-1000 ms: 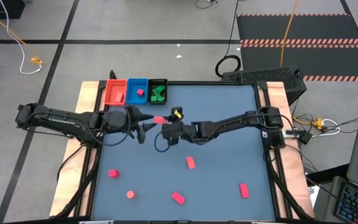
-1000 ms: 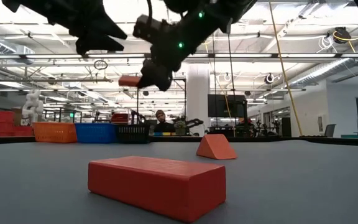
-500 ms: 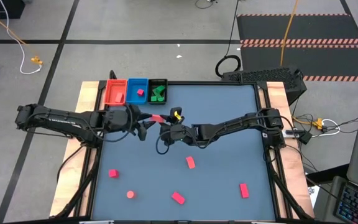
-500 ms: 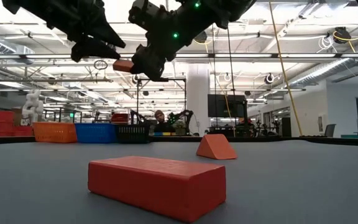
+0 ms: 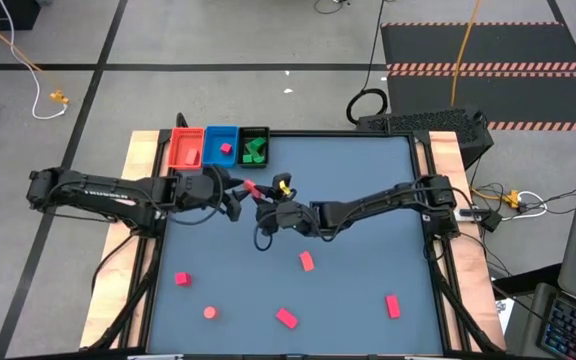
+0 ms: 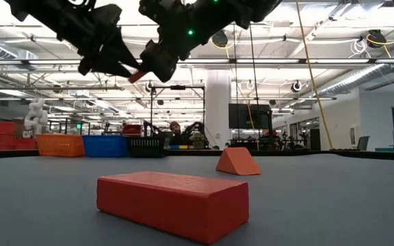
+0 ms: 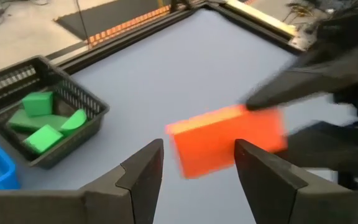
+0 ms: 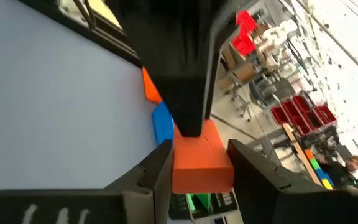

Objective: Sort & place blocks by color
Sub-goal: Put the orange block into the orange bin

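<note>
Both grippers have stayed close to each other above the far-left part of the table over the last second: the right arm has mainly raised its orange block a little, and the left arm has barely moved. Left to right now: the red tray [image 5: 185, 148], blue tray [image 5: 219, 146] and black tray [image 5: 254, 146] sit in a row at the far-left edge, the blue one holding a pink-red piece and the black one holding green blocks [image 7: 41, 121]. Just near of them the left gripper [image 5: 234, 194] hangs in the air, its fingers parted and empty, straddling the free end of the orange block [image 7: 227, 140] without visibly pressing on it. Right of it the right gripper [image 5: 265, 203] is clamped on the other end of that block, which is held aloft well clear of the table, as the low view confirms [image 6: 136, 74]. Judgement: a mid-air handover from right arm to left is in hand, the block not yet transferred; next the left fingers should shut before the right ones let go, or the block drops. Five more pink-red and orange blocks lie loose on the near half of the table [image 5: 306, 261], so sorting looks roughly half done
</note>
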Controlling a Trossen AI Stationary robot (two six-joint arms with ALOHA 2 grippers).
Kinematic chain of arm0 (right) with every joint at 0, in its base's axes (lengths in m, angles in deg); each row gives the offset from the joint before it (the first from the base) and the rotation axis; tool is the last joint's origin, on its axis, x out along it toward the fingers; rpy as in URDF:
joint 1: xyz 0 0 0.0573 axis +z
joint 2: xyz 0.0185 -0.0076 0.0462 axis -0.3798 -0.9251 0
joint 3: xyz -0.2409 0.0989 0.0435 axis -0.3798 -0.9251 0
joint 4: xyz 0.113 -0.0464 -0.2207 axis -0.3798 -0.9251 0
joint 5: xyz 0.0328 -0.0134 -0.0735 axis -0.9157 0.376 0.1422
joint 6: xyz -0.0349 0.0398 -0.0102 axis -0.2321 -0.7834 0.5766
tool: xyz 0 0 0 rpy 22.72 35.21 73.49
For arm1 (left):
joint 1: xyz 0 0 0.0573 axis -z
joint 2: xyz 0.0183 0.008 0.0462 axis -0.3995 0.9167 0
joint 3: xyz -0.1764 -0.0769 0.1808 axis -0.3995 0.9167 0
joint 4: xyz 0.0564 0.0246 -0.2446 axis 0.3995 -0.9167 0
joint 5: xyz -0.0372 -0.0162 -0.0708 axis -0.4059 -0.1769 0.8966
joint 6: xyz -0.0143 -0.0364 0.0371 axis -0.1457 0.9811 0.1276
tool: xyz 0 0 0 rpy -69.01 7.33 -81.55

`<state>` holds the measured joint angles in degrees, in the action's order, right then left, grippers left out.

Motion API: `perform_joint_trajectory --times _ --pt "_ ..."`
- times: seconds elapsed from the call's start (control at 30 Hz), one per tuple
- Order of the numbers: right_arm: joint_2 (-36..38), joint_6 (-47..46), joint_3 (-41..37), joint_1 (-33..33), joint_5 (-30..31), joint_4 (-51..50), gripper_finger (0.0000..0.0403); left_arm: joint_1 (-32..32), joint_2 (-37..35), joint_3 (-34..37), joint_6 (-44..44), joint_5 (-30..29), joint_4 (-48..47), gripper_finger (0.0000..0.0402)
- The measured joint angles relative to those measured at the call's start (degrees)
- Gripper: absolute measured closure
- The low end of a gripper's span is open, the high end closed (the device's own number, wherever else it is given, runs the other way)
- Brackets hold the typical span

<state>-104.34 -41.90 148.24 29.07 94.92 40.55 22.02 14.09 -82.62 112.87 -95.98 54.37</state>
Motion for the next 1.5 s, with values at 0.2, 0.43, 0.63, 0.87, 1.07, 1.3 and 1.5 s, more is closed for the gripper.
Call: perform_joint_trajectory --times 0.2,0.43,0.63,0.87,1.07,1.3,1.5 --pt "0.1 0.0 -2.7 0.2 -0.1 2.2 0.0279 -0.1 0.0 0.1 0.2 -0.5 -0.3 0.0201" --pt "0.1 1.3 -6.8 0.2 0.0 7.0 0.0279 0.2 -0.9 0.1 -7.2 -0.1 -1.5 0.0201" --pt "0.1 0.5 -7.7 0.2 1.6 8.0 0.0279 2.8 0.3 0.1 -23.5 -4.6 -10.1 0.0201" --pt "0.1 -9.2 -7.7 0.0 -1.8 6.5 0.0279 7.6 8.0 0.1 -32.8 -16.4 -8.1 0.0202" --pt "1.6 -17.3 -7.8 -1.9 -6.4 0.4 0.0279 10.7 17.0 0.1 -43.9 -29.1 -2.1 0.0202" --pt "6.7 -27.6 -9.2 -5.5 -12.2 -5.3 0.0279 11.5 21.8 0.1 -50.4 -34.8 7.0 0.0202" --pt "11.8 -38.0 -18.7 -10.1 -26.1 5.3 0.0279 12.9 22.2 0.1 -55.7 -34.6 15.9 0.0202"
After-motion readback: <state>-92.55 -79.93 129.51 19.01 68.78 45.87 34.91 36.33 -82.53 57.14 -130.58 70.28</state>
